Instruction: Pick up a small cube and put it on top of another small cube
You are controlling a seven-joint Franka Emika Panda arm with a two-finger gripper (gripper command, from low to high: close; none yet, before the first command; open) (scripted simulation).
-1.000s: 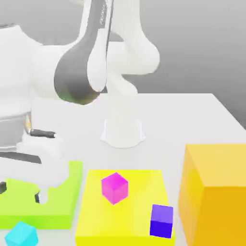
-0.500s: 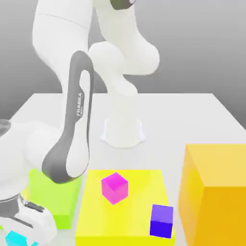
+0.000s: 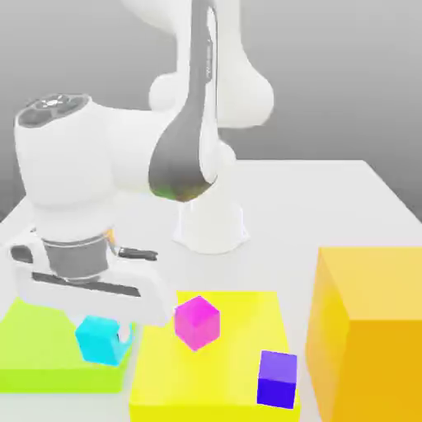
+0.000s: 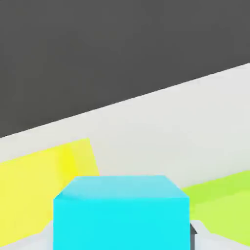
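Cyan and rigid-looking, the small cube is pinched by the tool on opposite flat faces, and is judged light but possibly slippery.

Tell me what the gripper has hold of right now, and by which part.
The gripper is shut on the small cyan cube, clamped across its opposite side faces, and carries it above the green block.

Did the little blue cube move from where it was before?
Yes. The cyan cube went up and toward the exterior view's right, off the table corner and over the green block, held by the end effector.
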